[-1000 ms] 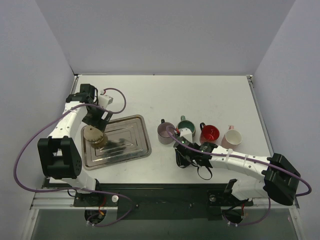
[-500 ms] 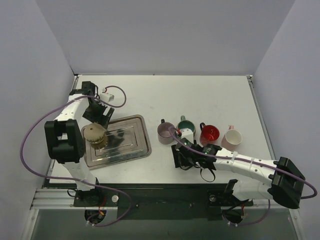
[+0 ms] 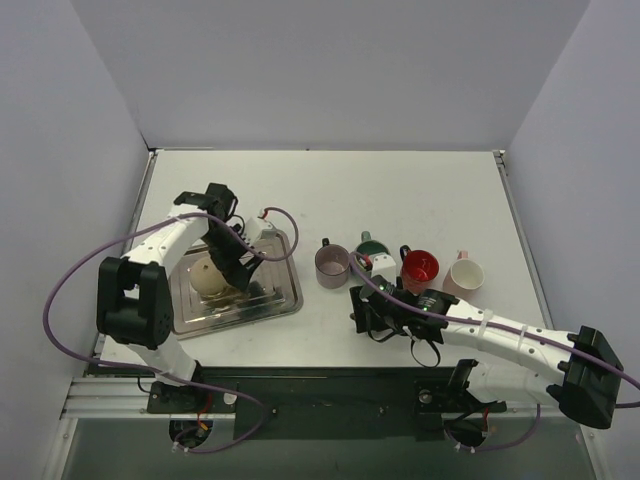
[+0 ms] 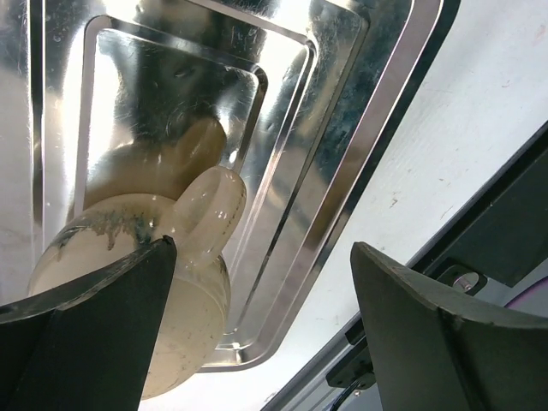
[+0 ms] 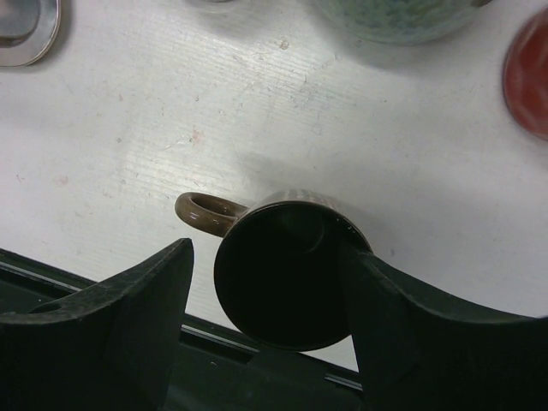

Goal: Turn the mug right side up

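A cream mug (image 3: 211, 276) lies tilted on the steel tray (image 3: 283, 299) at the left. In the left wrist view the mug (image 4: 141, 295) sits at the lower left with its handle (image 4: 211, 208) pointing up; I cannot tell which end is its mouth. My left gripper (image 3: 240, 262) hangs over the tray, jaws wide open (image 4: 261, 248), its left finger against the mug. My right gripper (image 3: 368, 315) is open (image 5: 267, 248) around a dark brown mug (image 5: 287, 274) that stands mouth up on the table. The right finger touches its rim and the left finger is apart.
Four upright mugs stand in a row right of the tray: mauve (image 3: 332, 263), green (image 3: 373, 251), red (image 3: 419, 267) and pale pink (image 3: 463, 277). The table's near edge and black rail (image 5: 257, 377) are just in front of the brown mug.
My left arm has swung from the tray's far left corner to over the tray. The cream mug has shifted right and turned, showing a paler side. My right arm has shifted slightly right.
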Robot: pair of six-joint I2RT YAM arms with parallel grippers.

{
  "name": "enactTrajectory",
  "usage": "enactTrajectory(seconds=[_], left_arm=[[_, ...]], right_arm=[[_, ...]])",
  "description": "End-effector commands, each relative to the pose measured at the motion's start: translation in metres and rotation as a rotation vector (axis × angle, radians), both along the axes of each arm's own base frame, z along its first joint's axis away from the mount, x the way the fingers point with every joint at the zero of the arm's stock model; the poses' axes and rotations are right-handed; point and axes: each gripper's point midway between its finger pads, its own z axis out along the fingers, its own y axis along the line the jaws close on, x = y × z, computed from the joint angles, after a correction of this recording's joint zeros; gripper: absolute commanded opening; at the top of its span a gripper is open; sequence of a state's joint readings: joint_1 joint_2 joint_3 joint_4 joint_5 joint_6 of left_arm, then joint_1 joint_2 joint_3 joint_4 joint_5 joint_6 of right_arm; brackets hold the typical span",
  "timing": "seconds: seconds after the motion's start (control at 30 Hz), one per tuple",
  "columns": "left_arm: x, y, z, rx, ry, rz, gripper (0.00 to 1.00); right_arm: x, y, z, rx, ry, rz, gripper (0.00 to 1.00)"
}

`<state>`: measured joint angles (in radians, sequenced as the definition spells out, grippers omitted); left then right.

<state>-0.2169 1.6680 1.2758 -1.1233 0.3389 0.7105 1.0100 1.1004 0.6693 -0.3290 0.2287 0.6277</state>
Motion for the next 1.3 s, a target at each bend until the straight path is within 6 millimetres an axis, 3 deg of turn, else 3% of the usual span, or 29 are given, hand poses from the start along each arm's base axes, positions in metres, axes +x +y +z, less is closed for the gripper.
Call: enactTrajectory(seconds=[0.0, 0.1, 0.2, 0.23, 0.3, 0.33, 0.5, 0.57, 0.6, 0.63, 0.83, 0.87, 0.93, 1.17, 1.2, 1.23, 1.27], left_arm=[[0.009, -0.002, 0.021, -0.026, -0.062, -0.010, 0.95], [0.003, -0.006, 0.023, 0.001, -0.087, -0.128, 0.95], [-0.008, 0.002, 0.015, 0.119, -0.174, -0.401, 0.96], [0.002, 0.004, 0.017, 0.155, -0.244, -0.445, 0.97], [0.002, 0.012, 0.008, 0.244, -0.285, -0.623, 0.97], [-0.002, 0.015, 0.001, 0.256, -0.274, -0.665, 0.97], [0.019, 0.020, -0.012, 0.338, -0.322, -0.707, 0.96], [0.025, 0.020, -0.018, 0.348, -0.303, -0.695, 0.83], [0.027, 0.019, -0.023, 0.349, -0.292, -0.686, 0.63], [0.029, 0.018, -0.025, 0.347, -0.288, -0.674, 0.55], [0.018, 0.021, -0.050, 0.359, -0.198, -0.670, 0.35], [0.016, 0.026, -0.053, 0.384, -0.188, -0.671, 0.17], [0.019, 0.029, -0.053, 0.404, -0.200, -0.667, 0.00], [0.026, 0.013, -0.024, 0.335, -0.239, -0.606, 0.00], [0.037, 0.005, -0.008, 0.308, -0.285, -0.540, 0.00], [0.031, -0.006, 0.000, 0.219, -0.268, -0.506, 0.00], [0.043, -0.018, 0.026, 0.163, -0.317, -0.436, 0.00]], right_arm=[[0.003, -0.009, 0.002, -0.043, -0.010, -0.016, 0.64], [0.003, -0.006, 0.007, -0.024, -0.014, -0.005, 0.64], [0.002, -0.004, 0.013, -0.006, -0.020, 0.013, 0.64], [0.001, -0.004, 0.014, -0.001, -0.022, 0.015, 0.64], [0.001, -0.004, 0.015, 0.003, -0.024, 0.016, 0.64], [0.001, -0.005, 0.016, 0.002, -0.029, 0.011, 0.64], [0.001, -0.005, 0.016, 0.012, -0.032, 0.002, 0.65], [0.001, -0.003, 0.018, 0.016, -0.030, 0.004, 0.65], [0.001, -0.003, 0.019, 0.017, -0.030, 0.006, 0.65], [0.001, -0.003, 0.020, 0.017, -0.031, 0.009, 0.65], [0.000, -0.003, 0.028, 0.029, -0.045, 0.014, 0.65], [0.000, -0.003, 0.028, 0.032, -0.046, 0.014, 0.65], [0.000, -0.003, 0.032, 0.044, -0.054, 0.018, 0.65], [0.000, 0.000, 0.042, 0.063, -0.066, 0.032, 0.65], [0.000, -0.001, 0.044, 0.058, -0.068, 0.034, 0.65], [0.000, 0.000, 0.049, 0.068, -0.075, 0.038, 0.65], [-0.001, -0.001, 0.052, 0.060, -0.083, 0.053, 0.65]])
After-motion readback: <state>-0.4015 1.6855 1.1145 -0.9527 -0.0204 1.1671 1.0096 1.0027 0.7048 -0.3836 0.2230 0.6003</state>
